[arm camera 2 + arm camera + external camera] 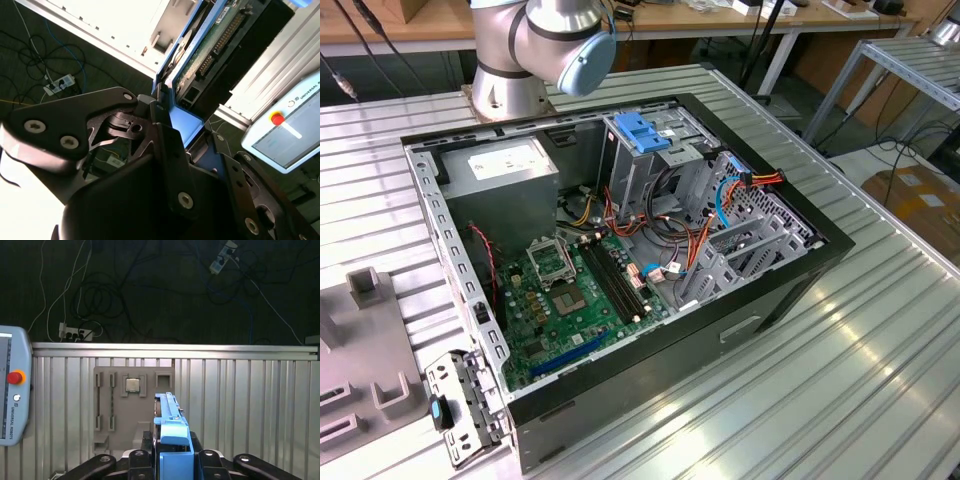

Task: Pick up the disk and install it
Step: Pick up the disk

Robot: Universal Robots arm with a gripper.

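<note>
The disk (171,426) stands edge-on between my gripper's (172,462) black fingers, with its blue side rail toward the camera. In the second wrist view the disk (216,39) shows its green circuit-board underside and connector row, and the gripper (186,131) is shut on its blue-railed end. It hangs in the air above the ribbed aluminium table (240,400), touching nothing else. The arm's base and elbow (550,40) rise behind the open computer case (620,250) in the exterior view.
Inside the case are a metal drive cage with a blue latch (642,130), a grey power-supply box (510,165), a motherboard (570,295) and loose cables. A grey fixture plate (132,405) holds a chip. A teach pendant (12,385) lies on the table.
</note>
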